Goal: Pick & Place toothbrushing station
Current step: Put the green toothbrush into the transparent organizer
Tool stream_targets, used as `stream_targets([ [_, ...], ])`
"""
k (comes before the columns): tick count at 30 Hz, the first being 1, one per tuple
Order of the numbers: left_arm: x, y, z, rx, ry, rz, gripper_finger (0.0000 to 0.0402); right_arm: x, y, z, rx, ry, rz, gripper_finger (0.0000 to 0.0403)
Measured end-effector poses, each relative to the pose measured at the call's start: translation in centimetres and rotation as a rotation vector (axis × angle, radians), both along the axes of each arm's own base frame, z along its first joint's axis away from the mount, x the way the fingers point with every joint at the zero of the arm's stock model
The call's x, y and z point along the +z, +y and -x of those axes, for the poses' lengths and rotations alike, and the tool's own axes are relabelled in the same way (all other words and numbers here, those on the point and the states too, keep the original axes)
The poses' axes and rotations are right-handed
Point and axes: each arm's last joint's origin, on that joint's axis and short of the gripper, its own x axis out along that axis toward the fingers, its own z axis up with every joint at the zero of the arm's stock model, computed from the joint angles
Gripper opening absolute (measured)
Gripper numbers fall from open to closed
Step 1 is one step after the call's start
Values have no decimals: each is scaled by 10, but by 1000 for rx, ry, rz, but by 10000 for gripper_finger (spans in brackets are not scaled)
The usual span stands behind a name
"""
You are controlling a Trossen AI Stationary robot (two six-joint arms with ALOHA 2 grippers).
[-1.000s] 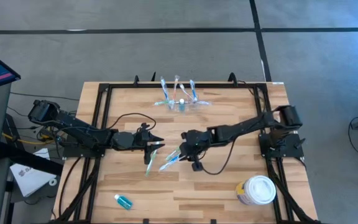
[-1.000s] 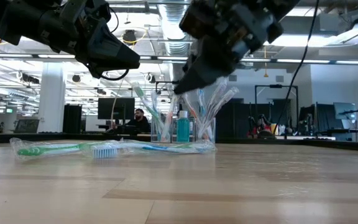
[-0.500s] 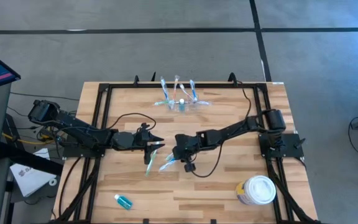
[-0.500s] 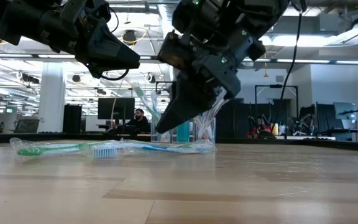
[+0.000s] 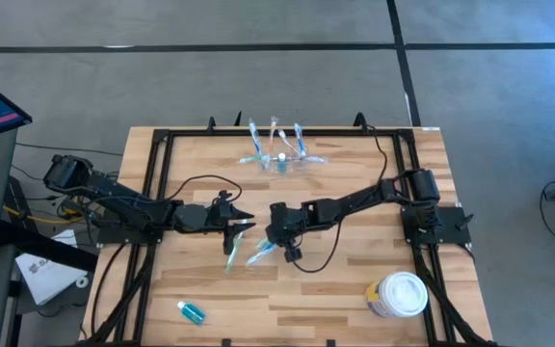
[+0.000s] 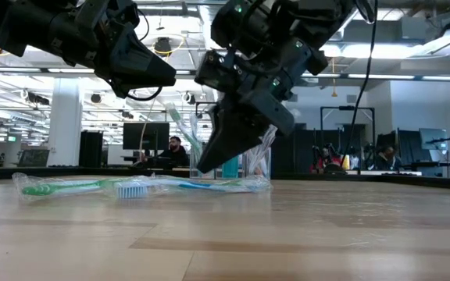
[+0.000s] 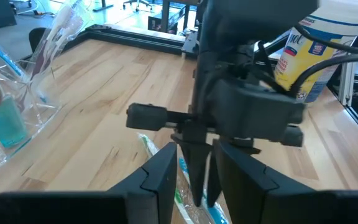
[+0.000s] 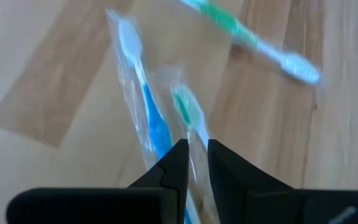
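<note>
Hovering over wrapped toothbrushes (image 5: 261,253) mid-table, our right gripper (image 5: 276,240) shows nearly closed, empty jaws; left gripper (image 5: 242,226) parted, idle; toothbrushing station (image 5: 279,159) sits at the far edge; slippery wrappers may slide

Small clear plastic toothbrushing station (image 5: 279,159), low and boxy. Upright near the wooden worktop's (image 5: 355,289) far edge. Loaded with wrapped toothbrushes (image 5: 254,140) and a teal bottle (image 6: 230,161).

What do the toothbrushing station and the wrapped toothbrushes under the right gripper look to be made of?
The toothbrushing station looks like clear, glossy hard plastic: the table shows through it. The wrapped toothbrushes seem to be coloured plastic, blue and green, in thin clear film that crinkles and glints. The right gripper, nearly closed, is directly over them.
</note>
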Motion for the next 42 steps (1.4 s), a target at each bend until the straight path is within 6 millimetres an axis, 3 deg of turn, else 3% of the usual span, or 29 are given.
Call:
stream_targets([
  [8,0,0,0,0,0,0,106,-1,-6,1,-1,21,10,57],
  [22,0,0,0,0,0,0,106,-3,-11,2,-30,34,39,143],
  [42,0,0,0,0,0,0,106,-7,-20,8,-39,114,59,123],
])
